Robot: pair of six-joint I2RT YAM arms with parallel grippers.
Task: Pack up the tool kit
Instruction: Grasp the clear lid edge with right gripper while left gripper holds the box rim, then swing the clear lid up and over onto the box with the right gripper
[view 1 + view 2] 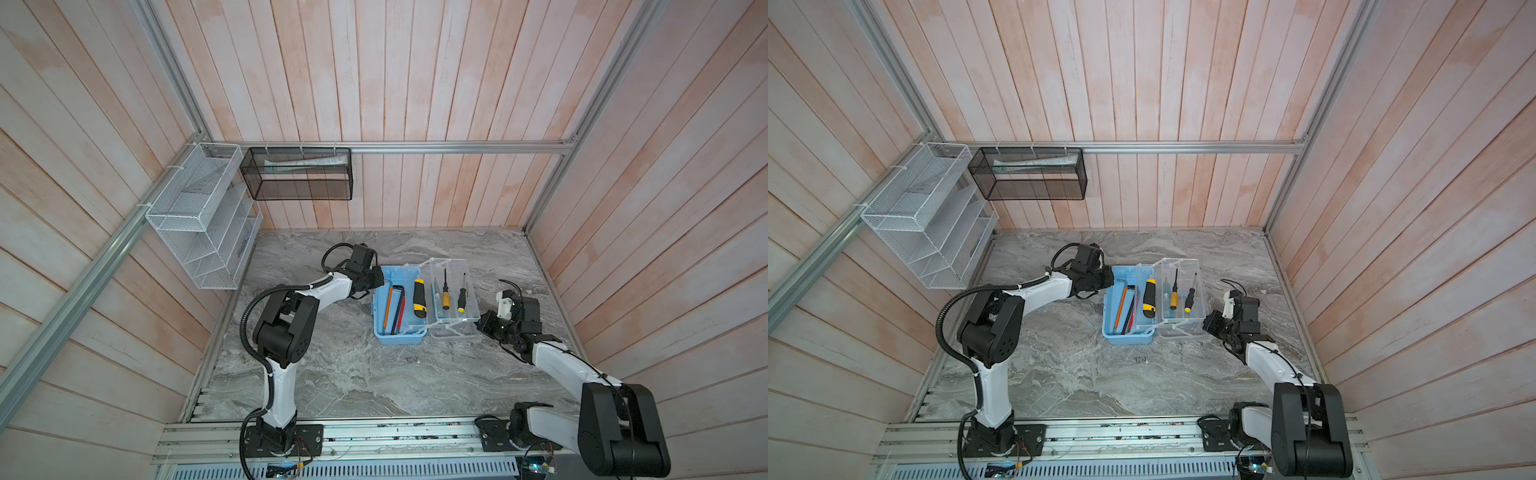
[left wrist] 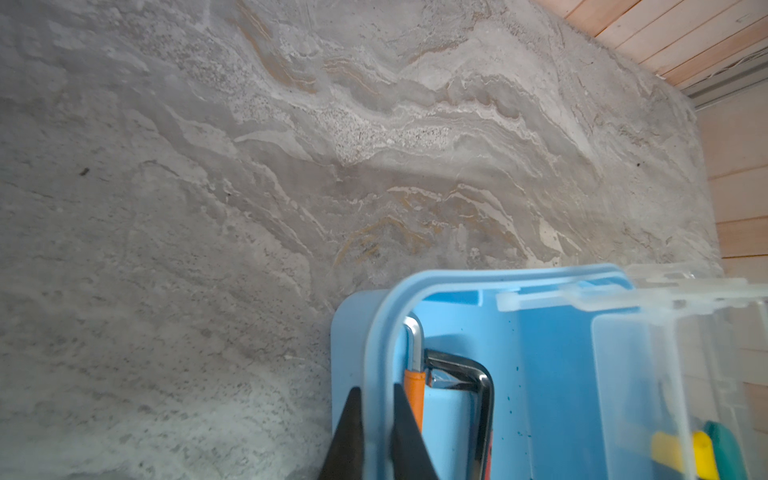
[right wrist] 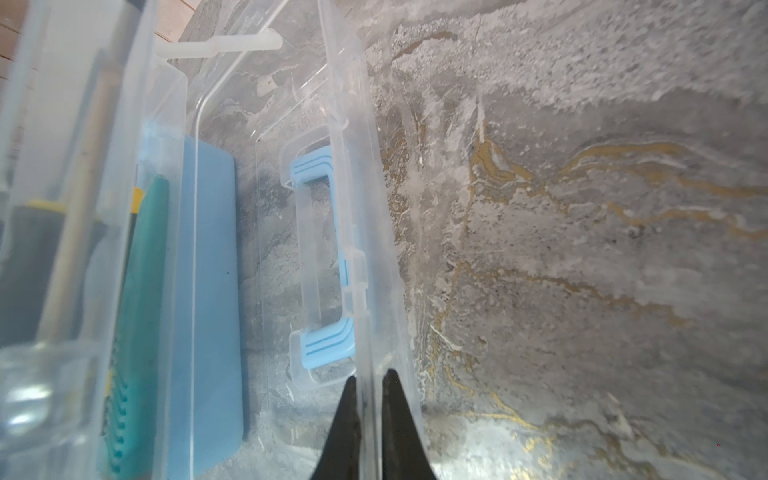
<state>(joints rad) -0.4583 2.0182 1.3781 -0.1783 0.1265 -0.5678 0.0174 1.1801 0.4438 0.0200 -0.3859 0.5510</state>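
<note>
The tool kit lies open on the tabletop, right of centre and toward the far edge, with tools in its blue base. The left gripper is closed on the base's blue rim. The right gripper pinches the edge of the clear lid, which is folded out toward the tabletop's right edge.

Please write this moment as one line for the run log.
left gripper: shut on blue case rim | right gripper: shut on clear lid edge | lid: open | contents: utility knife, screwdrivers
</note>
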